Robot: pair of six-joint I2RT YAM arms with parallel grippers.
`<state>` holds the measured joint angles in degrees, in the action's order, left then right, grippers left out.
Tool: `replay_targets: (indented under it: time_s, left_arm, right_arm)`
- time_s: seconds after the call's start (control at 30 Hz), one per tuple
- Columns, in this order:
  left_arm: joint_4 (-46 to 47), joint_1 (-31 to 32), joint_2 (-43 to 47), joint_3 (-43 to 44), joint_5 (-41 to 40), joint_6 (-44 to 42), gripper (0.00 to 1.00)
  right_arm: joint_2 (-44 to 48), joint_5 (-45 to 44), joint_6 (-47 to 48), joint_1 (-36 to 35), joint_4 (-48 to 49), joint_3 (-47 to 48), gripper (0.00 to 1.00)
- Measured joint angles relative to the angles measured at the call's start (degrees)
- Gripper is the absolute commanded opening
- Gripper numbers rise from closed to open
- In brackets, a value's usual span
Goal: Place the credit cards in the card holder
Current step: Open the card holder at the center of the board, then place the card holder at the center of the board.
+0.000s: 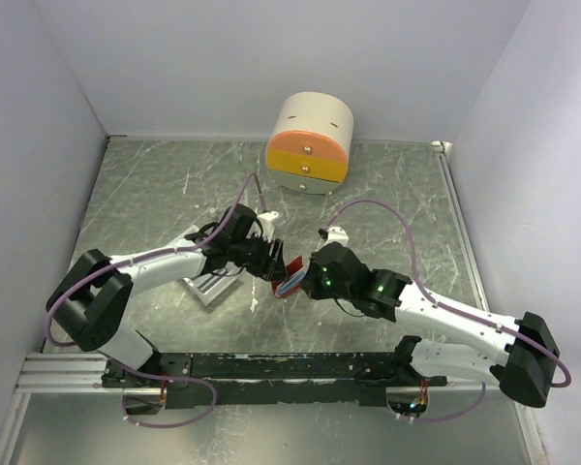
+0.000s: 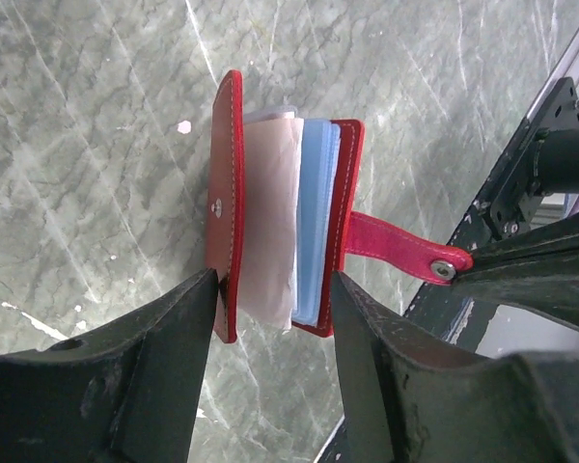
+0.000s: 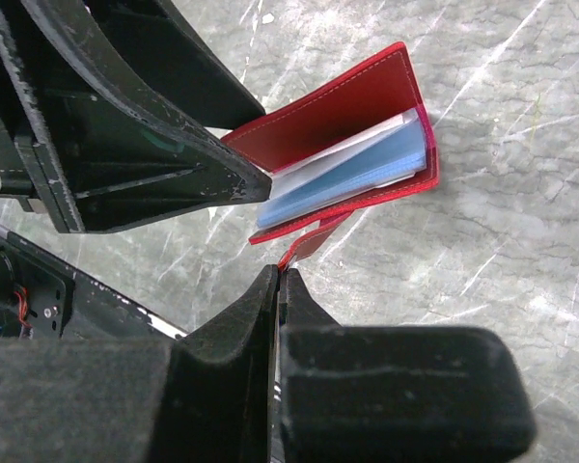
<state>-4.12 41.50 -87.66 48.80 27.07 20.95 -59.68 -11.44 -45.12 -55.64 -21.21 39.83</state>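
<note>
Step in hand: readying the card holder; by the look of it, both arms are presenting it open so that a sleeve can take a card.
Card holder: red and fanned partly open, it sits mid-worktop between the two tools. Whether it rests on the surface or hangs just above it I cannot tell.
Right tool: pressed together, pinching the tip of the red snap strap.
Left tool: spread, with its fingers flanking the holder's near end, one just beside each cover. The tan and pale-blue sleeves fan loosely, so no squeeze shows.
Credit cards: none shows in either tool or in any view, and I cannot tell whether the sleeves already hold some.
Doing it well: the strap pinch is a thin anchor, so pull along the strap rather than across it, or the holder will swing. The left tool should take one cover only, near the spine. Clamping both covers would shut the fan and hide the sleeve mouths.
Aim: leave one sleeve mouth facing up and clear of both tools.
Risk: the sleeves look slick and limp, so a finger pushed between them may fold one over.
Needed next: one tool must let go to fetch a card, so the other grip alone has to steady the holder.
</note>
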Motion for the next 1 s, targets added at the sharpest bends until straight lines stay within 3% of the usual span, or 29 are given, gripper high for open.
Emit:
replay_targets:
  time_s: [0.1,0.63,1.0]
  left_arm:
    - [-0.46,0.02,-1.09,0.17,0.66,-1.05,0.65]
    - [-2.21,0.02,-3.85,1.81,2.19,-3.15,0.53]
    - [-2.19,0.02,-5.53,1.84,2.82,-3.17,0.59]
  right_arm:
    - [0.09,0.0,0.0,0.04,-0.2,0.0,0.0]
    - [0.28,0.07,0.24,0.2,-0.07,0.02,0.0]
    - [-0.11,0.11,0.59,0.57,-0.07,0.02,0.0]
